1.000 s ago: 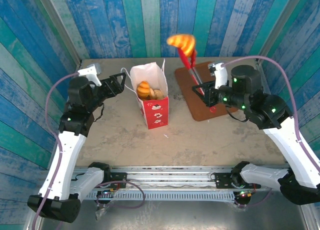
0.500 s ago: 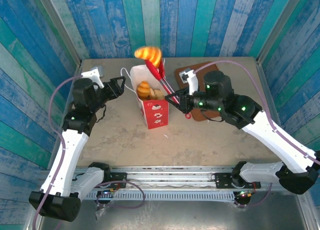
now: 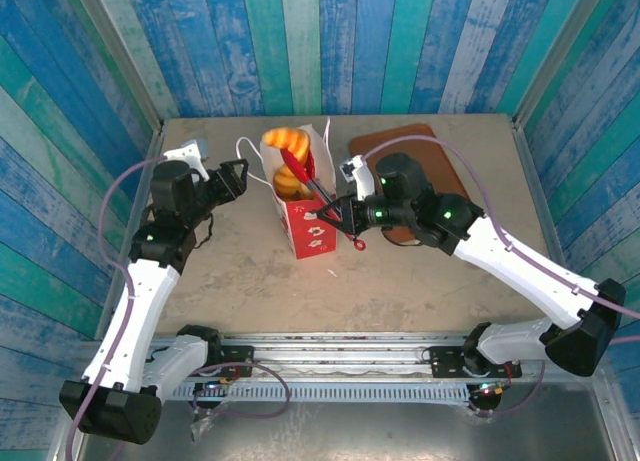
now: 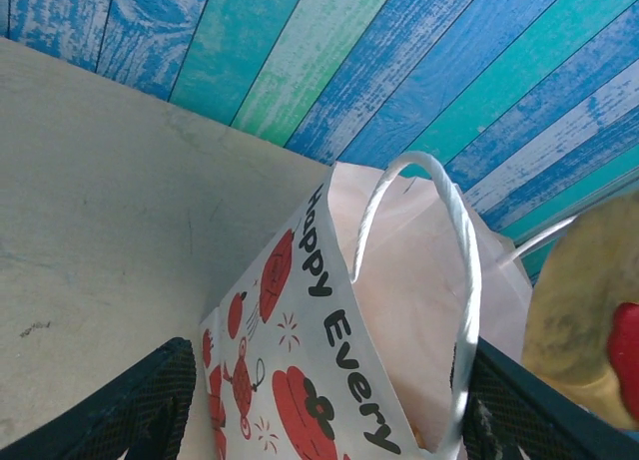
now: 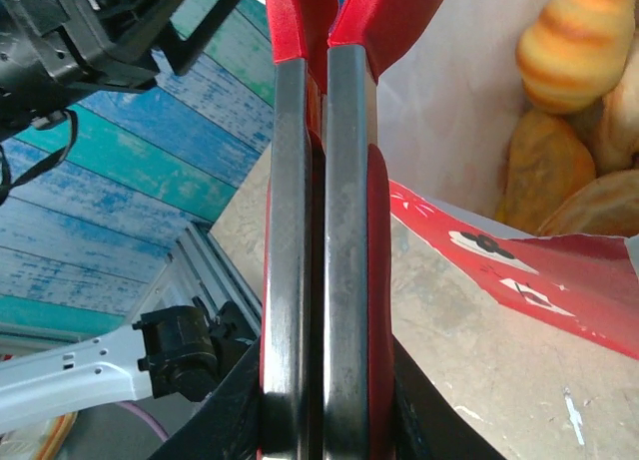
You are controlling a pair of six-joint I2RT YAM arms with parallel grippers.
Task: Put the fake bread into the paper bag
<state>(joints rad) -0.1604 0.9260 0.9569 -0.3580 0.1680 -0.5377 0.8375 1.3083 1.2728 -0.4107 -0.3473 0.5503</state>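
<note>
One bread (image 3: 283, 141) sits pinched in the tongs (image 3: 305, 176) just ahead of my right gripper (image 3: 343, 213), which is clamped on them, over the bag (image 3: 312, 231). Its wrist camera adds what the top view hides — I count at least three pastries (image 5: 574, 41) inside. My left gripper (image 3: 238, 173) is spread, one handle (image 4: 464, 280) just ahead.

Top view high at near edge, facing down — wrist views close, all sharing paper bag (image 3: 312, 231).

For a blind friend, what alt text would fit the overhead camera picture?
The right gripper, shut on red-handled tongs, holds an orange-yellow toy croissant over the open red-and-white paper bag, which already contains pastries. The left gripper stands open beside the bag's white handle. Both arms reach across a tan table.
</note>
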